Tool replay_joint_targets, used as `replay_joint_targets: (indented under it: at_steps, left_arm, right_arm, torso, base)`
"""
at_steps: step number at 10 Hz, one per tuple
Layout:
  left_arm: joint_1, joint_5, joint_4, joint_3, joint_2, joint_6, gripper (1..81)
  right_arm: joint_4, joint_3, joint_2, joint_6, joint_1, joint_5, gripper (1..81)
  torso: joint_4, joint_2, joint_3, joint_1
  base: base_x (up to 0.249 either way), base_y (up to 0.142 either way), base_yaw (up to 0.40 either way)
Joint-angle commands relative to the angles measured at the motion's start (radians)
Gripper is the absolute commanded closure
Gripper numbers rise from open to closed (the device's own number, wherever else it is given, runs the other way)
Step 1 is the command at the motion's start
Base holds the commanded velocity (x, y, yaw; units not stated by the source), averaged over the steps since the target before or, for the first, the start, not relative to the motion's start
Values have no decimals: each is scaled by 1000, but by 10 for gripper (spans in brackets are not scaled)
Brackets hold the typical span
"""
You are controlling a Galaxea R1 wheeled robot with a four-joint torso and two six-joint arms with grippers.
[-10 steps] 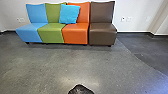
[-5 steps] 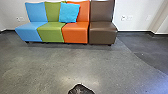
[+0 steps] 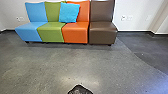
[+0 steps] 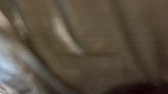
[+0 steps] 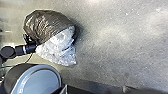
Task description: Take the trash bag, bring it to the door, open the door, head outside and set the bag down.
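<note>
At the bottom centre of the head view the top of the dark trash bag [image 3: 79,90] shows. In the right wrist view the trash bag [image 5: 43,23] is a bulging dark sack beside crumpled pale, see-through plastic [image 5: 58,48]. My black left arm reaches to it there, and the left gripper [image 5: 32,43] is shut on the bag, its tips hidden by plastic. Close, blurred brownish folds of the trash bag [image 4: 97,30] lie before the left wrist camera.
A row of blue, green, orange [image 3: 75,32] and brown chairs [image 3: 103,32] stands against the white wall, with a light-blue pillow [image 3: 69,12] on them. Grey floor [image 3: 50,65] lies in front. My rounded base [image 5: 38,81] is close to the bag in the right wrist view.
The head camera's view has shifted slightly, while the bag has stayed near the bottom centre. Lately the bag's visible top has dipped and changed shape a little.
</note>
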Motion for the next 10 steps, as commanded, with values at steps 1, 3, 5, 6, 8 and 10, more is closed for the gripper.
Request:
replay_joint_targets:
  at_steps: [1,3,5,6,8,10]
  left_arm:
    - [-61,53,27,-12,-9,-6,811]
    - [-55,53,28,-12,-14,-1,811]
    - [-50,56,31,-11,-16,0,811]
    - [-47,57,50,-4,-16,9,811]
    - [-35,65,70,14,-20,14,811]
    - [-15,66,100,64,-52,14,811]
  right_arm:
    - [20,22,-50,3,69,-61,10]
    - [20,19,-40,3,69,-61,10]
    - [20,17,-37,3,65,-61,10]
    - [20,16,-36,3,60,-61,10]
    - [19,3,-22,2,39,-61,10]
    - [10,-13,-5,2,-4,-51,10]
  torso:
    - [0,0,0,0]
    - [0,100,0,-64]
    - [0,110,0,-70]
    - [0,130,0,-83]
    - [0,198,54,-124]
    - [0,260,114,-161]
  base:
    - [0,0,0]
    - [0,0,0]
    - [0,0,0]
    - [0,0,0]
    - [0,0,0]
    - [0,0,0]
